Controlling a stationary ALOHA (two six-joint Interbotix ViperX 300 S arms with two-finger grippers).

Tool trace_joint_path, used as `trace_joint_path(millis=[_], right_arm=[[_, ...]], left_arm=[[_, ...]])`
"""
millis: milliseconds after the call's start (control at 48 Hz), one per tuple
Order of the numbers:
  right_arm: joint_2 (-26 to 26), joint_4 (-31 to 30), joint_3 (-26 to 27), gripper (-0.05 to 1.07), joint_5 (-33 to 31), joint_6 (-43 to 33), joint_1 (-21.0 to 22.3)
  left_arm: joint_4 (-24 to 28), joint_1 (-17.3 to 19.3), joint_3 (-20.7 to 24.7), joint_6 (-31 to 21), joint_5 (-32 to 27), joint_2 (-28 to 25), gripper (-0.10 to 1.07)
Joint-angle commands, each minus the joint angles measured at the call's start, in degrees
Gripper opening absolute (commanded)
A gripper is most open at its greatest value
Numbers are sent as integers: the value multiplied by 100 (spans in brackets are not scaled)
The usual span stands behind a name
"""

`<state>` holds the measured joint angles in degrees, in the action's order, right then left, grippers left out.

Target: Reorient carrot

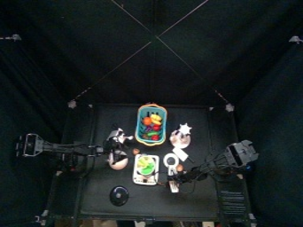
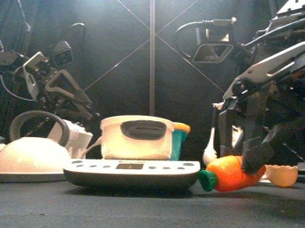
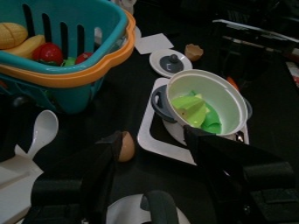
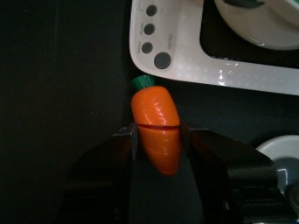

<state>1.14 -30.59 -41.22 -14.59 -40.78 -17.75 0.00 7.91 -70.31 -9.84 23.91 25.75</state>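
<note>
From where I sit, the black table (image 1: 95,133) carries a multicoloured basket (image 1: 151,122) toward the back and, nearer the front, a white toy cooktop with a pot on it; the carrot (image 4: 156,127) lies on the table just beside the cooktop's control end, its green stub pointing at the cooktop's edge. My right pincer (image 4: 160,156) sits right over it: in the right wrist view the two black jaws stand on either side of the carrot's thicker body, and I judge them to be set around it at about its own width, though I cannot tell if they are actually pressing. In the front view the carrot (image 2: 233,174) rests low on the table with the right arm hanging down directly above it. I'd expect this toy to be light, stiff and smooth-skinned, so it could slip or spin along its taper; the broad middle, where the jaws already stand, looks like the safest place to hold. The left pincer (image 3: 152,171) waits with its jaws spread wide, empty, near the pot and basket.
</note>
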Motion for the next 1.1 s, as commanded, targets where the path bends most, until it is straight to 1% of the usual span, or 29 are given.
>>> trace_joint_path(millis=[0, 208, 333, 396, 458, 542, 646, 771, 875, 1083], right_arm=[[-264, 18, 53, 69, -26, -9, -18], [-343, 26, 44, 69, -53, -9, -316], [-431, 220, 35, 68, 9, 0, -466], [-457, 325, 35, 68, 132, 0, -536], [-457, 422, 26, 68, 396, 0, -642], [-457, 422, -9, 68, 563, 0, -703], [-457, 413, -132, 68, 571, 9, -703], [-589, 308, -255, 68, 642, 18, -677], [-677, 229, -272, 68, 747, 18, -606], [-809, 325, -316, 68, 782, 9, -457]], left_arm=[[-9, 9, 70, 9, 26, 9, 93], [-9, 0, 79, -9, 18, 9, 93], [-9, -18, 88, -9, 26, 9, 93], [-26, -18, 97, -9, 18, 9, 93], [-35, -18, 105, -9, 26, 9, 93], [-35, -9, 105, -9, 26, 9, 93], [-35, 0, 105, 0, 26, 0, 93], [-35, 18, 114, 0, 18, 9, 93], [-35, 18, 123, 0, 18, 9, 93], [-35, 18, 149, 0, 18, 9, 93]])
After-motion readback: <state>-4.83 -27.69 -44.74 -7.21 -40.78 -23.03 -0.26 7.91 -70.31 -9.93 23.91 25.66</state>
